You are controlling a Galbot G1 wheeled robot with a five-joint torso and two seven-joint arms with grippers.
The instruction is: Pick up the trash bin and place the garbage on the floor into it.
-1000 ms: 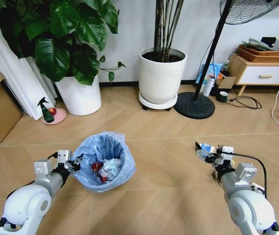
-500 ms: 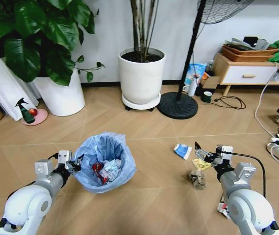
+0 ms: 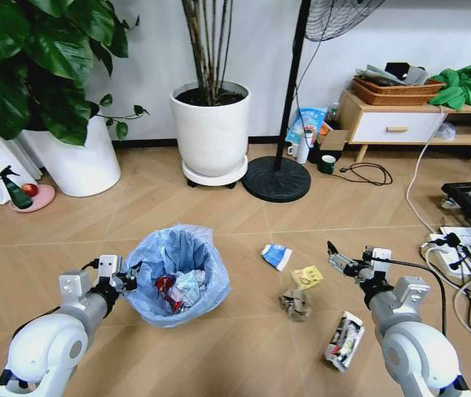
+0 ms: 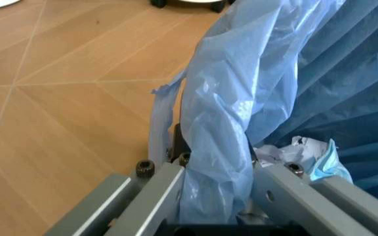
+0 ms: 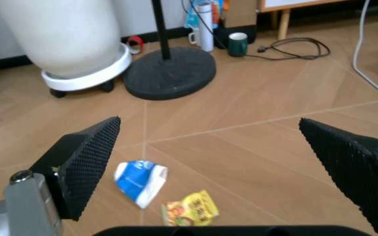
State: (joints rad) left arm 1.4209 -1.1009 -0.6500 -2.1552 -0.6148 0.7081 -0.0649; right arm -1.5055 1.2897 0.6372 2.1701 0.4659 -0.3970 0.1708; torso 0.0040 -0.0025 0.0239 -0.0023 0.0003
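Note:
The trash bin (image 3: 177, 273) is a small round bin lined with a crinkly light blue bag, standing on the floor (image 3: 243, 347) at lower left. My left gripper (image 3: 127, 277) is shut on its rim; in the left wrist view the fingers (image 4: 169, 182) pinch the blue bag (image 4: 222, 123). Litter lies inside the bin (image 3: 173, 289). The garbage on the floor is a blue-white packet (image 3: 276, 255), a yellow wrapper (image 3: 306, 277), a brown wad (image 3: 295, 303) and a black-white carton (image 3: 344, 340). My right gripper (image 3: 334, 260) hangs open just right of the yellow wrapper. Its pads (image 5: 87, 162) frame the packet (image 5: 138, 181) and wrapper (image 5: 191, 209).
Two white plant pots (image 3: 212, 132) (image 3: 74, 161) and a fan base (image 3: 276, 178) stand along the back. A low cabinet (image 3: 401, 124), a power strip and cables (image 3: 458, 248) crowd the right side. A spray bottle (image 3: 16, 188) sits far left.
The whole view has swung to the right, so the pots and fan slid left. The brown wad, yellow wrapper and carton came into sight. Both grippers hold as before.

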